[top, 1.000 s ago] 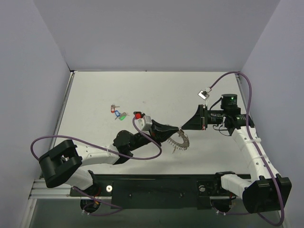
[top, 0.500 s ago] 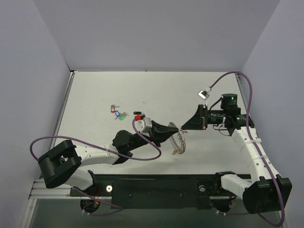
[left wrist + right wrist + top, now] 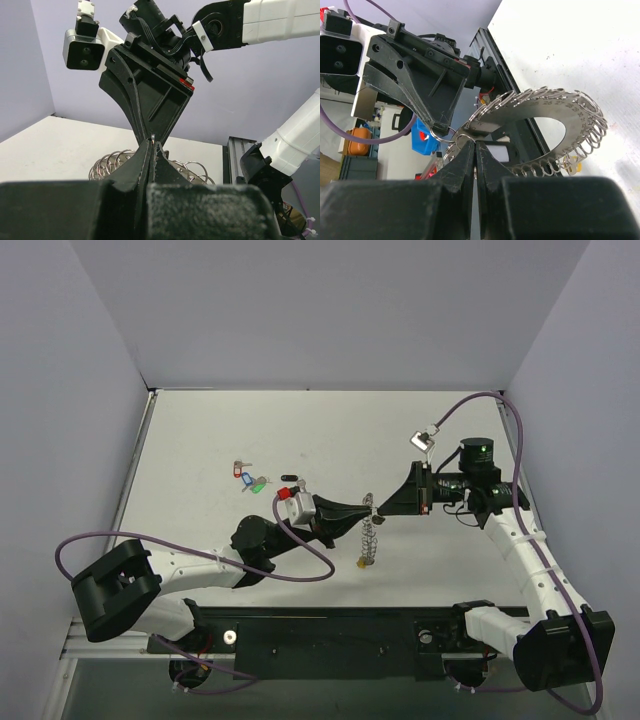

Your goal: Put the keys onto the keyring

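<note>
**Keyring held up between both arms, most keys not yet on it**

Nearest to me, the keyring (image 3: pixel 370 535) (a flat silver hoop fringed with small wire rings) hangs edge-on above the pale desk (image 3: pixel 300 430). One small yellow tag (image 3: pixel 360 563) dangles at its lowest point. I judge that to be a key already threaded, though it is too small to be sure.

Just above it, my two end effectors meet tip to tip. My left end effector (image 3: pixel 364 507) is pinched fully together on a thin wire at the hoop's upper edge. My right end effector (image 3: pixel 383 508), facing it, is clamped tight on one of the little rings there. The right one carries a key with a dark tag.

Farther out to the left, well apart from the hoop, the loose silver keys (image 3: pixel 250 481) lie in a cluster with red, blue and green tags. One more with a black tag (image 3: pixel 290 478) lies near them. So the bulk of the job remains: each of those must be fetched and worked onto a ring.
</note>
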Robot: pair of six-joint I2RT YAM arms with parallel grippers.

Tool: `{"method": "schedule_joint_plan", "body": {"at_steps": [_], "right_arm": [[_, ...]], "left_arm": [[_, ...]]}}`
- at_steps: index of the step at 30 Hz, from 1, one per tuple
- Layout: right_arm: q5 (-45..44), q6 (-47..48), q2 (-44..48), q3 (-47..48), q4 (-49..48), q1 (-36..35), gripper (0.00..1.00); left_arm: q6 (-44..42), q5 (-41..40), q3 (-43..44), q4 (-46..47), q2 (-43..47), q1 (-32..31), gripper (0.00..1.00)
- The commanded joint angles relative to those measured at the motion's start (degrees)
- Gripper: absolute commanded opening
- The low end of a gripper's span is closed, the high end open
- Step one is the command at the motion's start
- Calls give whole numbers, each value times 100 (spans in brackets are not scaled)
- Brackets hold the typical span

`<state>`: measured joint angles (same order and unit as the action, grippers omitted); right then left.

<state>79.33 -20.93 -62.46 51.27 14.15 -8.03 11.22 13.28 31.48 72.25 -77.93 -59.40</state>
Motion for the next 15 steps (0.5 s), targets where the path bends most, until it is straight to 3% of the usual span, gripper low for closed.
{"method": "schedule_joint_plan", "body": {"at_steps": [1, 15], "right_arm": [[267, 203, 84, 217, 149, 3, 0], [206, 520, 67, 446, 510, 126, 0]], "left_arm": [[-173, -80, 24, 264, 217, 25, 0], [-235, -36, -28, 53, 138, 25, 0]]}}
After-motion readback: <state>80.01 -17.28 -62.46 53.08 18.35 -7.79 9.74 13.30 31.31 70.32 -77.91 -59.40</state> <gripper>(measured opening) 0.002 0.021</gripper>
